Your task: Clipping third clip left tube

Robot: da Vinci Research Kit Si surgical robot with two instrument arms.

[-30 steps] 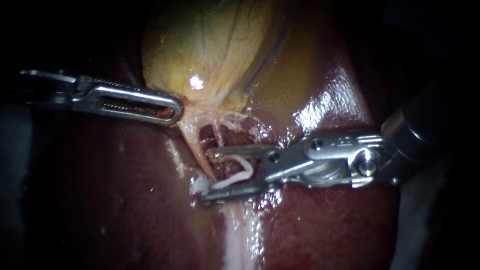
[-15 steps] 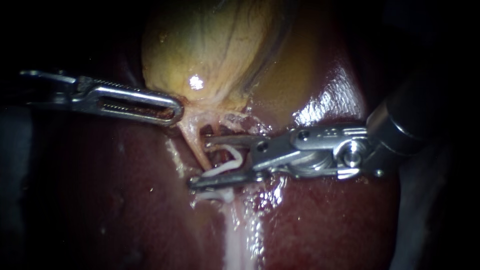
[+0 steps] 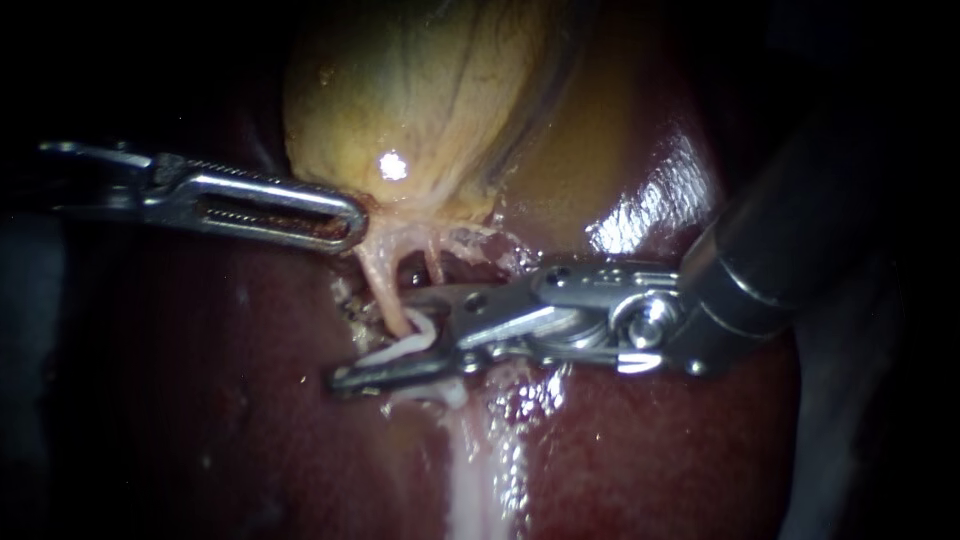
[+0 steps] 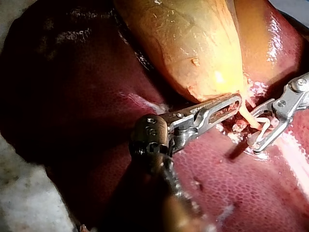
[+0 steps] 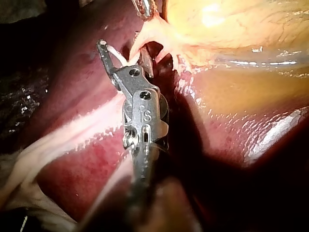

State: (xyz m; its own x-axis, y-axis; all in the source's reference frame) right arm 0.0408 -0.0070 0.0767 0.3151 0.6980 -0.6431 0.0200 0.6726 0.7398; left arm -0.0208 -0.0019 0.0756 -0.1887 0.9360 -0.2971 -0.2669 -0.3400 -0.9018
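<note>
My right instrument (image 3: 375,340) comes in from the right with a white clip (image 3: 402,345) seated between its jaws. The pale left tube (image 3: 378,280) runs down from the gallbladder (image 3: 430,100) into the gap between those jaws, inside the clip. In the right wrist view the right instrument (image 5: 120,53) has the same tube crossing its tip. My left instrument (image 3: 350,222) is shut on tissue at the gallbladder's neck and holds it to the left. From the left wrist view the left instrument (image 4: 235,102) lies beside the right instrument (image 4: 260,131).
Dark red liver (image 3: 200,400) lies all around. A thinner strand (image 3: 436,262) runs to the right of the left tube. A white piece (image 3: 432,392) shows just under the right instrument's lower jaw. A pale wet band (image 3: 480,470) runs down the liver.
The right instrument has slid left, so its jaws and clip now straddle the left tube. The gap between its jaws has narrowed. The left instrument has stayed put.
</note>
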